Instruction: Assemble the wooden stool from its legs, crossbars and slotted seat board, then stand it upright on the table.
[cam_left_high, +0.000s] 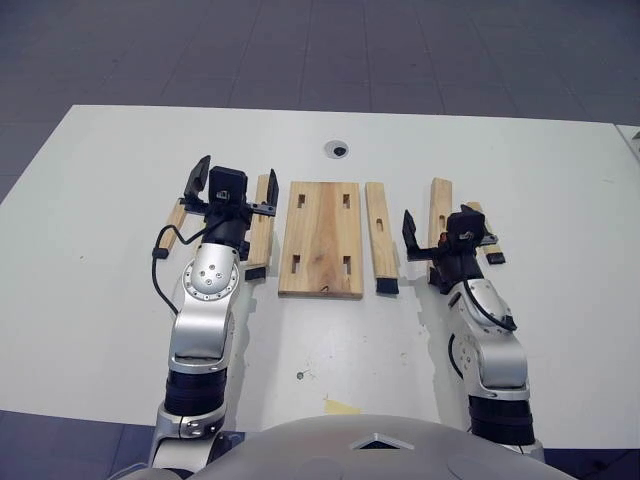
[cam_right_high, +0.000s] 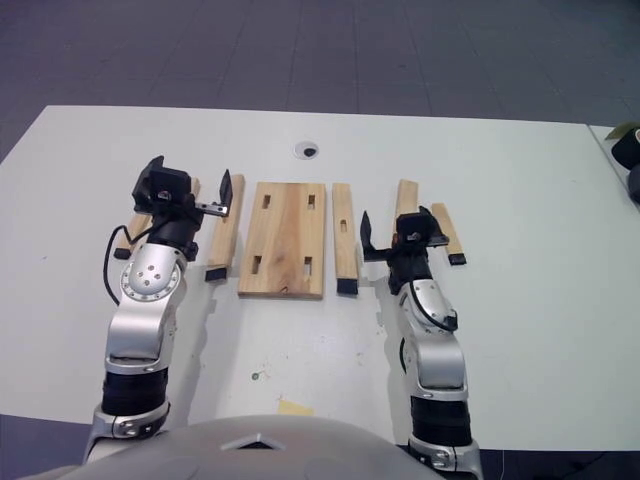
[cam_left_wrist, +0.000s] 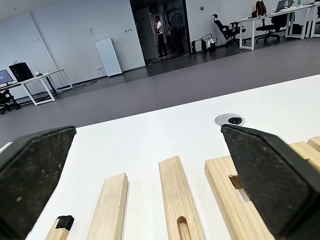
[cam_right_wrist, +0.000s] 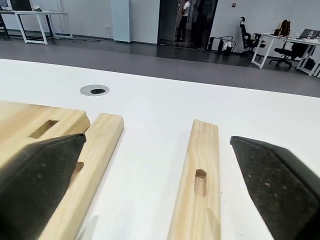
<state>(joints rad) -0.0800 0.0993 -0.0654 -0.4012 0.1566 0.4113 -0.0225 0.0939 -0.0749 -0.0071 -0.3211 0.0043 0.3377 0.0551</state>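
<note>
nothing is joined yet: the seat board (cam_left_high: 320, 238) and legs (cam_left_high: 380, 240) lie flat, apart, on the surface (cam_left_high: 110, 300); left fingers (cam_left_high: 200, 180) and right fingers (cam_left_high: 410, 232) hang spread and empty

far-left leg (cam_left_high: 172, 228) largely hidden behind the left arm (cam_left_high: 205, 290), near end of the right-hand leg (cam_left_high: 440, 200) covered by the right arm (cam_left_high: 485, 340), outermost short piece (cam_right_high: 449, 240) partly hidden too, seat board (cam_right_wrist: 20, 115) cut off at the right wrist view's edge
</note>
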